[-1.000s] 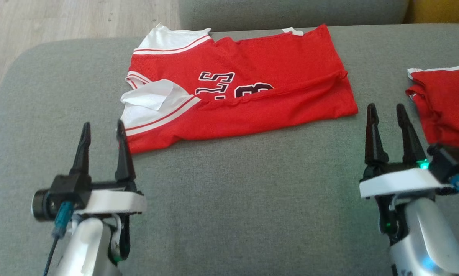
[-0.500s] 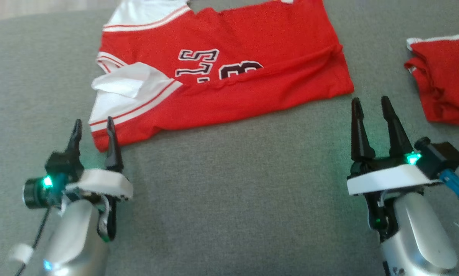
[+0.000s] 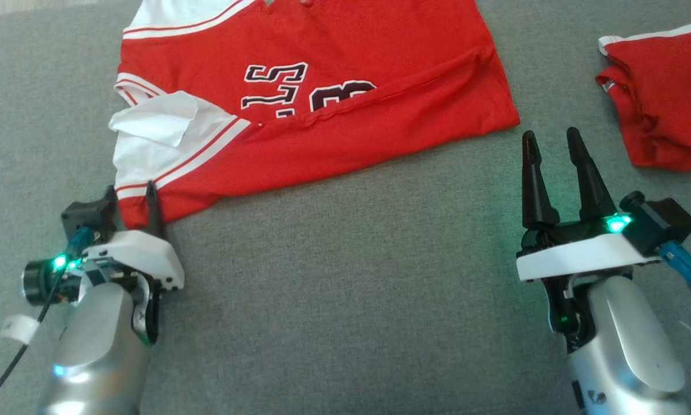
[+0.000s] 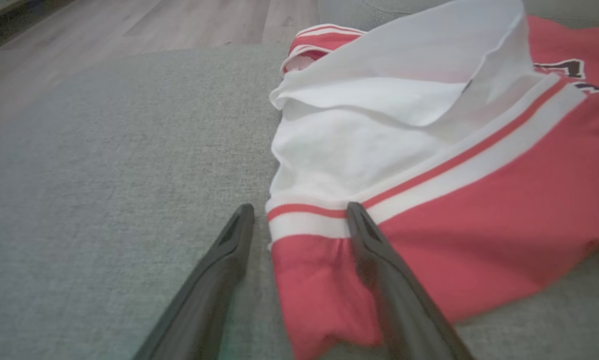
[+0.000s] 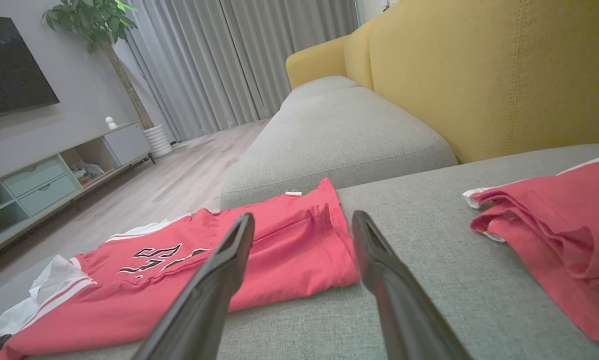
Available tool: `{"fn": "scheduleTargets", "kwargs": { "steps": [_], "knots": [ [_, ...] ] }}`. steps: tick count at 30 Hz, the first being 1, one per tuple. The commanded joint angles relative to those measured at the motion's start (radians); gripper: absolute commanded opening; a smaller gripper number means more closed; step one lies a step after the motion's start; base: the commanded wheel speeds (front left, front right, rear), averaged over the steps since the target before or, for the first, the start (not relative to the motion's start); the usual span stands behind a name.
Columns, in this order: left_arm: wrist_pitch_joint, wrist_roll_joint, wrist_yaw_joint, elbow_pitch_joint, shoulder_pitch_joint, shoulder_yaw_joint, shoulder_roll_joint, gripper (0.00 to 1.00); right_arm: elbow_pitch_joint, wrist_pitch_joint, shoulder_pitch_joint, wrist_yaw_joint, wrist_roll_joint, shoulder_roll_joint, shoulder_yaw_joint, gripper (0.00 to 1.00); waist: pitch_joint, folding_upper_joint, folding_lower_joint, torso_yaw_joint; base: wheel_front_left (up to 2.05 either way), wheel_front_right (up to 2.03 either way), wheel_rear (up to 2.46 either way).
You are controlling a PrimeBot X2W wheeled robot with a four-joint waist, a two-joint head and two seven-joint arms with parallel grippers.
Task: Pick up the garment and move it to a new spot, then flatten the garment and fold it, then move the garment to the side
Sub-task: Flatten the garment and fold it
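Note:
The garment is a red jersey with white sleeves and dark lettering, lying partly folded on the grey cushion. My left gripper is open at its near left corner. In the left wrist view the garment has its striped corner between the fingers of the left gripper: one finger rests over the red cloth, the other on the cushion beside it. My right gripper stands open just off the garment's near right corner, not touching it. The right wrist view shows the garment beyond the right gripper.
A second red garment lies bunched on the cushion to the right, close to my right gripper; the right wrist view has this red garment too. A yellow sofa back rises behind. Wooden floor lies past the cushion's left edge.
The head camera has tilted, shifting the whole picture. My left gripper has moved down until its fingers straddle the garment's near left corner. The right gripper stays open.

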Motion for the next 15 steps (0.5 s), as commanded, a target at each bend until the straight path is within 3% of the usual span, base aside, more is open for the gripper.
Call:
{"fn": "scheduleTargets", "kwargs": {
  "steps": [1,2,9,15],
  "knots": [
    [0.028,-0.001,-0.002,0.028,0.02,0.022,0.033,0.1,-0.028,-0.006,-0.023,-0.001,0.008,0.002,0.02,1.0,-0.004,-0.0001,0.0001,0.002,0.0,0.0,0.0],
    [-0.016,-0.002,-0.013,0.017,0.012,0.017,0.038,0.0,-0.02,-0.006,-0.031,-0.001,0.0,0.002,0.013,1.0,-0.019,-0.0001,0.0001,0.009,0.0,0.0,0.0],
    [-0.15,0.017,-0.022,-0.102,-0.025,0.0,0.03,0.0,0.08,0.005,-0.072,-0.001,-0.08,0.002,-0.098,1.0,-0.034,-0.0001,0.0001,0.035,0.0,0.0,0.0],
    [-0.178,0.048,-0.033,-0.247,-0.046,-0.017,0.031,0.0,0.215,0.146,-0.213,-0.001,-0.182,0.002,-0.153,1.0,-0.02,-0.0001,0.0001,0.06,0.0,0.0,0.0]
  ]
}}
